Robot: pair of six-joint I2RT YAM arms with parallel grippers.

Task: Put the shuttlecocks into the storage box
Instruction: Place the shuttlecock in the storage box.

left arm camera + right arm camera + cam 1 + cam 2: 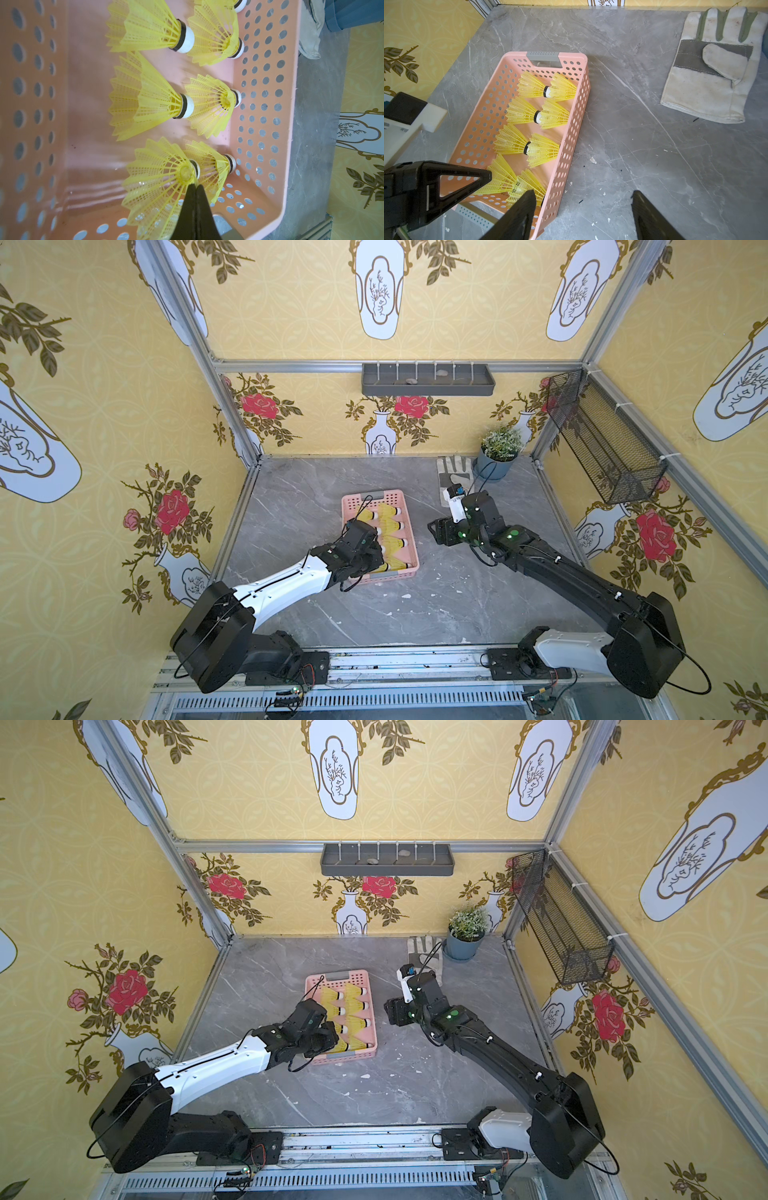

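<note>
At the near end of the shallow pink perforated plastic storage box [577, 124], the left gripper [195, 188] stood with its black jaws pressed together against the mesh skirt of the nearest shuttlecock [158, 180]. Whether any mesh was caught between them could not be told. Eight neon yellow shuttlecocks [519, 110] lay on their sides inside the box in four pairs, their white rounded tips ringed by black bands and pointing toward the box's right wall. None showed on the grey marble-patterned tabletop [633, 145], so the job looked all but finished.

The birdies appeared feather-light, with thin, springy lattice skirts likely to buckle under a hard squeeze. The firm banded tip, or a light pinch on the skirt rim, seemed the safest hold.

Beside the box, the right gripper [582, 193] hung over bare table, jaws apart and empty. Farther back lay a soiled white-and-grey work glove [708, 83], and beyond it a small blue-potted plant [498, 452].
</note>
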